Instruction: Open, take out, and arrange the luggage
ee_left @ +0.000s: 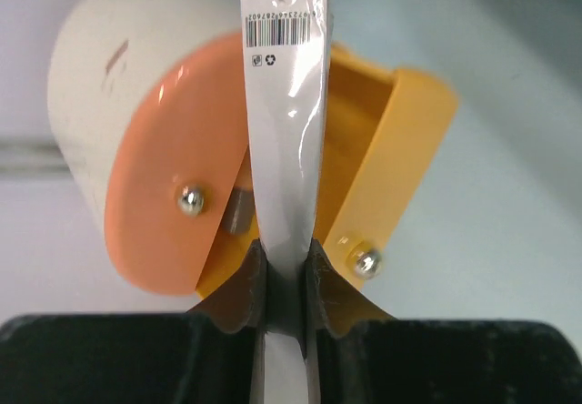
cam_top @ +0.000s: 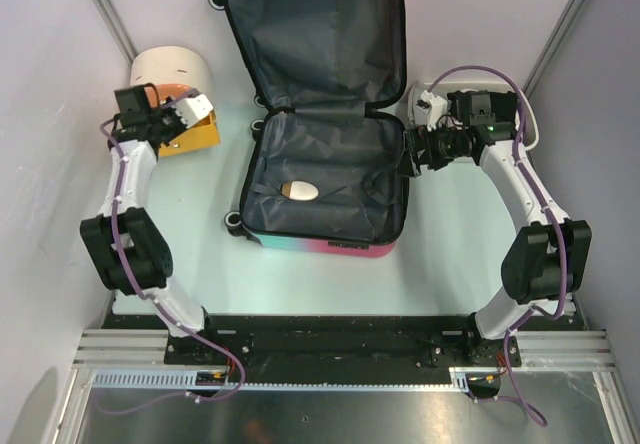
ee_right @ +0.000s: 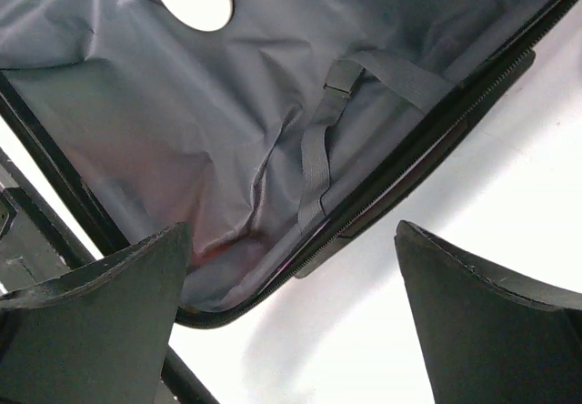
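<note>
The table (cam_top: 200, 264) is pale, almost mint-white, boxed in by plain lilac-grey walls (cam_top: 40, 84) with metal struts running up the corners. The luggage (cam_top: 330, 154) lies wide open in the middle of it. The near half is flat with the dark grey lining up, the lid raised and leaning back toward the far wall. At the far left stands a cream-and-orange drawer box (cam_top: 168, 66), its yellow drawer standing open. The right gripper (cam_top: 411, 152), jaws spread wide and holding nothing, sits at the luggage's right edge. The left gripper (ee_left: 284, 258) is pinched tight on a thin white barcoded packet (ee_left: 284, 104), right at that drawer. A small white-and-tan oval (cam_top: 300, 191) rests in the luggage's near half.
</note>
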Available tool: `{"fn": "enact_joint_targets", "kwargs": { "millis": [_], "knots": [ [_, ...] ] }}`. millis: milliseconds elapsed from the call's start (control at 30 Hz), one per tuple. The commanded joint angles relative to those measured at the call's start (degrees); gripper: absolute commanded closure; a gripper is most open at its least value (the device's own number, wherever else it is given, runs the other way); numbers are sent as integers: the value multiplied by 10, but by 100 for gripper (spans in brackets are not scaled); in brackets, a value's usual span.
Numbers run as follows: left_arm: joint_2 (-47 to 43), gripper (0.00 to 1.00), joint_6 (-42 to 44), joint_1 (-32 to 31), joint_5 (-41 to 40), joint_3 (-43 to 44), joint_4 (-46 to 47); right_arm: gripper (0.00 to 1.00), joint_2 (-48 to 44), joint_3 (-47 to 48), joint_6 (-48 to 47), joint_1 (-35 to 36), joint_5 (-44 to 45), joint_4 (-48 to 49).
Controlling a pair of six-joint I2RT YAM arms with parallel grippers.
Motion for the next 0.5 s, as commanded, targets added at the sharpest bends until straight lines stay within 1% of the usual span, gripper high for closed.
{"fn": "enact_joint_targets", "kwargs": {
  "millis": [0,33,167,233,267,300,367,400,433,467],
  "knots": [
    [39,87,43,41,17,58,7,0,9,36,-1,8,-4,3],
    [45,87,49,46,17,64,6,0,9,37,-1,8,-3,2],
    [70,85,133,55,-1,78,10,0,9,35,-2,11,-2,1],
    [88,79,153,58,-8,89,11,0,8,33,-3,11,-2,0],
    [91,74,170,61,-8,90,11,0,7,31,-3,10,-1,-1],
    [95,59,180,62,-8,90,11,0,6,30,-4,11,-2,-1],
    [96,45,189,61,-5,91,12,0,5,31,-4,11,1,0],
    [95,36,178,63,1,96,11,0,2,30,-5,11,2,0],
    [93,33,164,62,9,104,11,0,1,28,-5,11,3,0],
    [86,26,133,62,24,106,11,0,-1,27,-5,11,3,1]
  ]
}}
